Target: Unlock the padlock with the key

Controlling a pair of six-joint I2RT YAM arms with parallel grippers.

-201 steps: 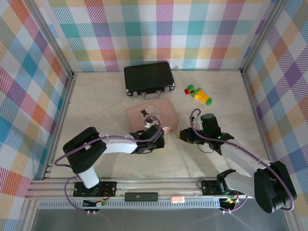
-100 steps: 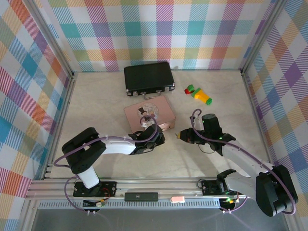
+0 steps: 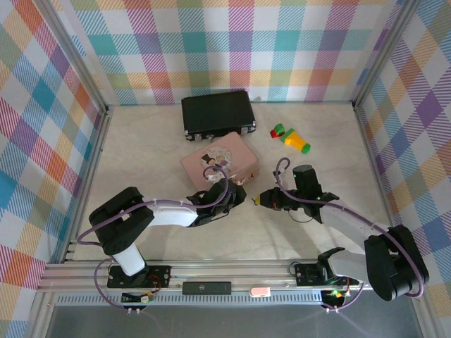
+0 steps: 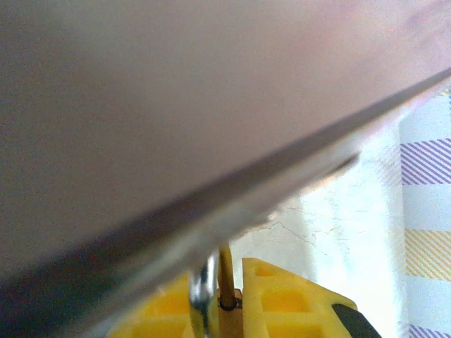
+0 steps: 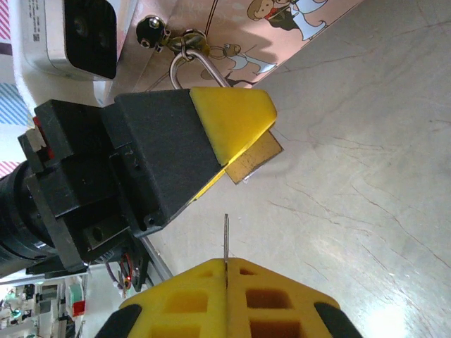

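I'm clamping the padlock (image 5: 257, 156) in my left gripper (image 5: 236, 149) beside the pink tin (image 5: 232, 28). My right gripper (image 5: 226, 280) is pinching the key (image 5: 226, 236), its blade pointing to twelve o'clock, just short of the padlock.

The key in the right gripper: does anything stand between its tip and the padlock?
Nothing visible does. Between the tip of the key and the bare brass corner of the padlock lies only open table. The left gripper covers the rest of the padlock's body, so the keyhole cannot be seen.
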